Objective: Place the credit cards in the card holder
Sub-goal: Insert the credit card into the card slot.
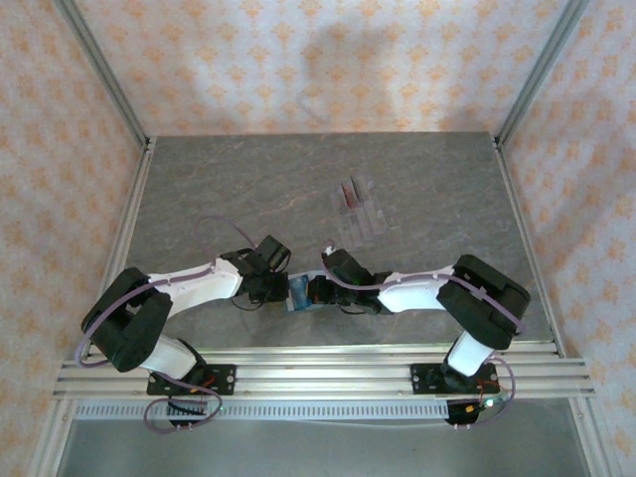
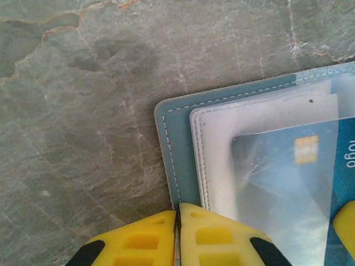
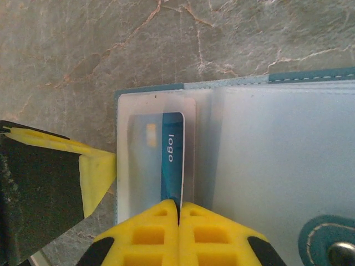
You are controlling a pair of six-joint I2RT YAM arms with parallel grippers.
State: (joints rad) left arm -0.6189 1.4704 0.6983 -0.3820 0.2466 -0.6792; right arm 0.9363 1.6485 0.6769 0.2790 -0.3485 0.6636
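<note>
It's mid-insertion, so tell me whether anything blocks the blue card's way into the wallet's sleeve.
Nothing visible blocks it: the blue card is already partly under the clear sleeve of the wallet, with bare plastic ahead.

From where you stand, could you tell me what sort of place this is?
Probably a lab test booth: a grey table, metal rails along its edges, and patterned walls on three sides.

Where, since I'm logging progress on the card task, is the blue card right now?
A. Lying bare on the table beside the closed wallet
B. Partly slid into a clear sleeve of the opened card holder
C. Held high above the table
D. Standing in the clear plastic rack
B: in the right wrist view the blue card lies half under a frosted sleeve of the open card holder.
</note>
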